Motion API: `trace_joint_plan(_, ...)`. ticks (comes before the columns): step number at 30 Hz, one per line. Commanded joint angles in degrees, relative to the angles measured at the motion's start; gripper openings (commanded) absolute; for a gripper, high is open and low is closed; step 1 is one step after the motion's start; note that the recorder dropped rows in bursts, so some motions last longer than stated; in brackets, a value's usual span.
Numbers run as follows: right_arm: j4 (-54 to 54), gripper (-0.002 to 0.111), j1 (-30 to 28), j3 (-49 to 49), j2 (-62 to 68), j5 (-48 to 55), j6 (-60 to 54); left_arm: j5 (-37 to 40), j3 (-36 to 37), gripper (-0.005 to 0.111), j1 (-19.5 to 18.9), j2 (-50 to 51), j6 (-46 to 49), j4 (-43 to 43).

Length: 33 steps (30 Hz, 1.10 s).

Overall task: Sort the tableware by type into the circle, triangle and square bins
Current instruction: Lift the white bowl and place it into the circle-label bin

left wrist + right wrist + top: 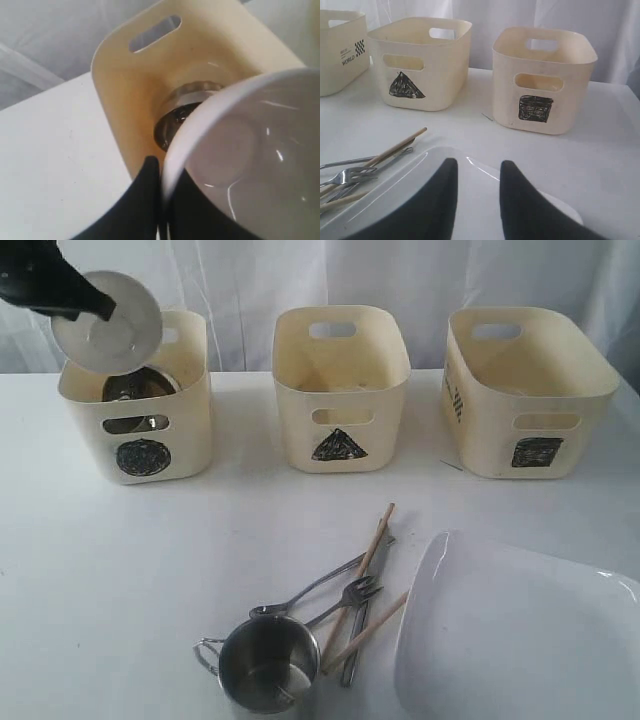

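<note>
Clamping the small white bowl (107, 322), left fingers (142, 200) hang over circle bin (140, 430); right fingers (432, 200) parted.

My right gripper (477, 200) has two smooth black fingers (437, 200) — tapering to rounded tips; my left gripper (160, 200) is black too.

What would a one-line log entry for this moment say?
left gripper: holds white bowl over circle bin | right gripper: open above plate | on table: mug, fork, chopsticks

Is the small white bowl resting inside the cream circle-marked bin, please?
No, the left gripper holds the bowl above the bin.
</note>
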<state>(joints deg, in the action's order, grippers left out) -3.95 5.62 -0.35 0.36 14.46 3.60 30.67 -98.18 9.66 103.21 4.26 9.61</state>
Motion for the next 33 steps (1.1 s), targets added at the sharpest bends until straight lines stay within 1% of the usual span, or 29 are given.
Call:
trace_joint_plan(1,-0.35,0.029,-0.54,0.35,-0.36,-0.43,0.16,-7.07,-0.19,0.000,-1.49,4.50,-1.05,-0.61)
trace_joint_plan(4,-0.35,0.029,-0.54,0.35,-0.36,-0.43,0.16,-10.12,-0.22,0.000,-1.49,7.52,-1.05,-0.40)
trace_joint_plan(9,-0.35,0.029,-0.54,0.35,-0.36,-0.43,0.16,-10.10,-1.75,0.000,-1.53,11.24,-1.05,-0.40)
trace_joint_plan(15,-0.35,0.029,-0.54,0.35,-0.36,-0.43,0.16,-9.93,-2.59,0.000,-1.53,12.32,-1.05,-0.40)
trace_joint_plan(17,-0.35,0.029,-0.54,0.35,-0.36,-0.43,0.16,-9.53,-2.59,0.006,-1.53,12.21,-1.05,-0.40)
trace_joint_plan(20,-0.35,0.029,-0.54,0.35,-0.36,-0.43,0.16,-8.31,-2.59,0.024,-1.53,12.08,-1.05,-0.66)
trace_joint_plan(22,-0.35,0.029,-0.54,0.35,-0.36,-0.43,0.16,-6.47,-2.59,0.040,-1.53,11.20,-1.05,-1.41)
trace_joint_plan(24,-0.35,0.029,-0.54,0.35,-0.36,-0.43,0.16,-4.29,-2.59,0.048,-1.53,9.72,-1.05,-2.03)
trace_joint_plan(27,-0.35,0.029,-0.54,0.35,-0.36,-0.43,0.16,0.15,-2.59,0.050,-1.53,6.61,-0.22,-4.18)
trace_joint_plan(33,-0.35,0.029,-0.54,0.35,-0.36,-0.43,0.16,10.05,-2.48,0.045,-1.53,-0.91,8.86,-17.88)
